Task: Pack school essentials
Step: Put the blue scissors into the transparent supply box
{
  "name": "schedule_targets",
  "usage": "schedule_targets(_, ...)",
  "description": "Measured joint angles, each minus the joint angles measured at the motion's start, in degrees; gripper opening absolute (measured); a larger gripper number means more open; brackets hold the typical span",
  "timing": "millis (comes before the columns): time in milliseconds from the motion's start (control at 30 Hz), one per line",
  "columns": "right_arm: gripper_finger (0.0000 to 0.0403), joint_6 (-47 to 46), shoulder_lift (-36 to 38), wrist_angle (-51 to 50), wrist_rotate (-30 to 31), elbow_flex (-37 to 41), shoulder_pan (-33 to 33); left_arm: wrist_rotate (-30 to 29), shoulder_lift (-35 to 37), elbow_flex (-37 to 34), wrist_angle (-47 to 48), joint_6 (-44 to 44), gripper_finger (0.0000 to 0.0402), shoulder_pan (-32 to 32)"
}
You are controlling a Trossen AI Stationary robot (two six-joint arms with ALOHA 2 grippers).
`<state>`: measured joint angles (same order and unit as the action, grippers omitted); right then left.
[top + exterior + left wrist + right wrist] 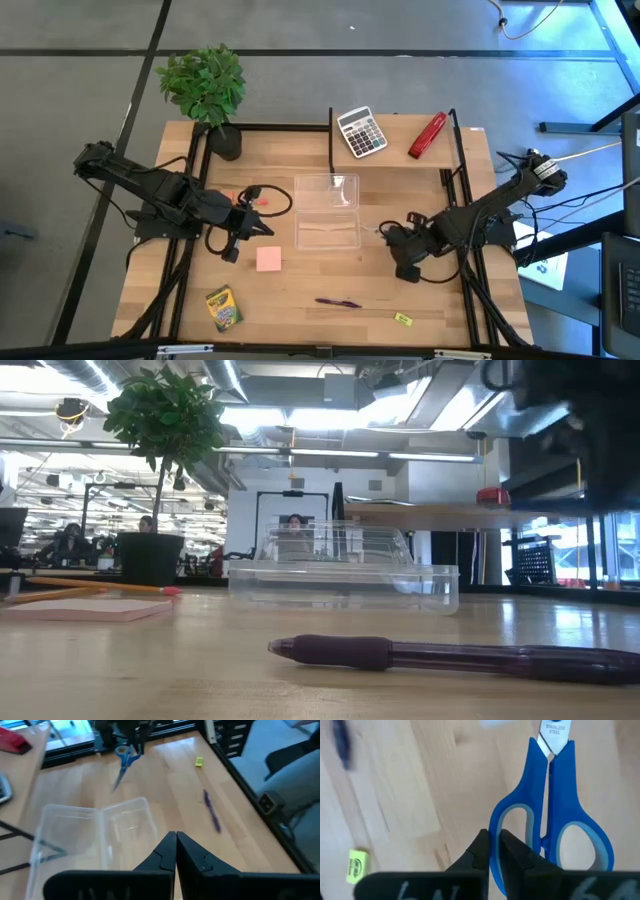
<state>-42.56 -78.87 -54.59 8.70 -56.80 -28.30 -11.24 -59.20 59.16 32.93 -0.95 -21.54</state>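
Between the right gripper's [492, 851] fingers sat one loop of the blue-handled scissors [551, 815] — pinched narrow, blades pointing away over the wooden counter [300, 275]. Left of it lay the clear plastic case [327, 212], lid open. The left gripper [176, 851] hung beyond that case, fingers pressed together on nothing. Nearer the front edge lay the pink note pad [268, 259], crayon box [223, 308], dark pen [338, 302] and tiny yellow piece [403, 319] — all well apart.
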Motion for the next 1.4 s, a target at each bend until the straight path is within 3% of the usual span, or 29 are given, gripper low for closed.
schedule_targets(200, 0.0023, 10.13, -0.08, 0.17, 0.71, -5.67, 5.1, -4.77, -0.35, 0.0, -0.02, -0.04, 0.0, 0.05)
schedule_targets(333, 0.0023, 16.57, -1.65, 0.48, 0.35, -9.41, 9.2, -4.84, -0.96, -0.09, -0.08, 0.0, 0.0, 0.57)
schedule_targets(700, 0.0023, 32.37, -13.51, 7.31, -4.48, -17.27, 16.99, -4.79, -1.18, -0.09, 0.0, -0.01, 0.0, 1.03)
schedule_targets(900, 0.0022, 35.33, -20.43, 12.66, -10.28, -17.46, 19.78, -4.77, -1.18, -0.09, 0.0, -0.04, 0.0, 1.01)
schedule_targets(1400, 0.0023, 35.76, -30.44, 13.8, -10.26, -17.46, 19.94, -4.33, -1.18, -0.07, 0.02, -0.33, 0.0, 1.01)
